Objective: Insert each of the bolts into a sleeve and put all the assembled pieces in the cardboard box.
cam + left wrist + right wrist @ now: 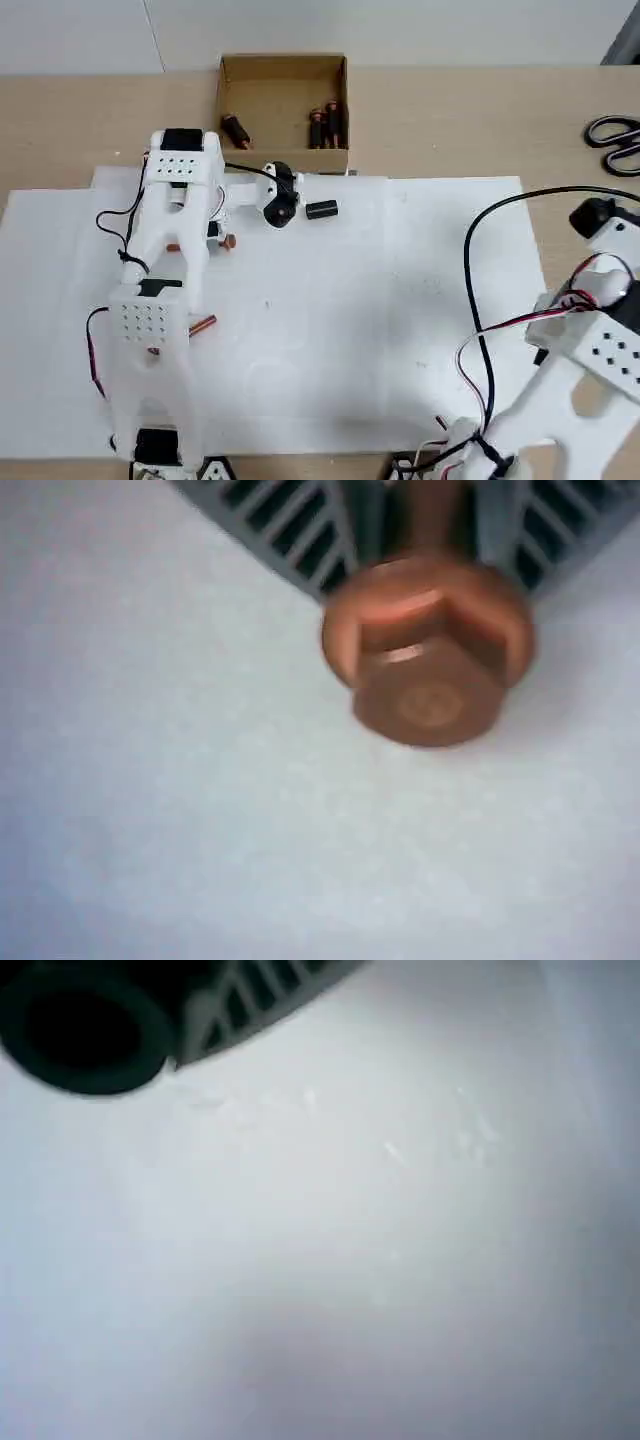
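Note:
In the left wrist view my left gripper (425, 535) is shut on a copper bolt (428, 660), whose hex head points at the camera just over the white sheet. From above, this gripper (222, 235) sits left of centre, below the cardboard box (275, 100). The box holds three assembled pieces (326, 125). My right gripper (150, 1020) has a black sleeve (85, 1025) against its ribbed finger (250, 1000), close above the sheet. In the high view the right gripper (448, 430) is low at the sheet's right edge. A loose black sleeve (321, 210) and a loose bolt (203, 323) lie on the sheet.
A white sheet (350, 320) covers most of the wooden table. Scissors (615, 140) lie at the far right edge. Black and red cables loop beside both arms. The sheet's middle is open.

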### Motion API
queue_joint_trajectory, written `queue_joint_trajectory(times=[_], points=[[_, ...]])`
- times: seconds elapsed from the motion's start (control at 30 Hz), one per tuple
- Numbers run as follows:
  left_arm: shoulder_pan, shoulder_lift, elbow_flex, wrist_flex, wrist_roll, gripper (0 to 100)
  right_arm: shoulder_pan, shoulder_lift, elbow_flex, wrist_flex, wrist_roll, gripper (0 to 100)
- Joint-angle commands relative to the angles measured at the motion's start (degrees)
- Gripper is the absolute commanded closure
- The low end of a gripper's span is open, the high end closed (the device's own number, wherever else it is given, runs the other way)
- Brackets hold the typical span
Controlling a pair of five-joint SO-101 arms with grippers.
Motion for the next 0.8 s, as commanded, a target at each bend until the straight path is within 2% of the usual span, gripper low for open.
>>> queue_joint_trajectory(times=[0.0, 0.13, 0.3, 0.53, 0.77], points=[[1.4, -5.2, -1.9, 0.0, -6.6, 100, -0.5, -1.3, -0.4, 0.9, 0.4, 99.5], [1.4, -17.5, 1.4, 0.1, -4.0, 100, -0.7, -1.4, -0.7, 0.9, 0.4, 99.5], [2.5, -34.5, 9.8, 0.1, 4.0, 100, -6.2, -1.5, -0.7, 1.1, 0.3, 99.5], [3.4, -49.4, 16.7, -0.1, 23.7, 100, -15.1, -5.8, -0.4, 1.1, -1.4, 99.5], [2.7, -50.3, 16.6, -0.1, 51.7, 100, -20.8, -6.6, 1.8, 0.7, -1.7, 99.5]])
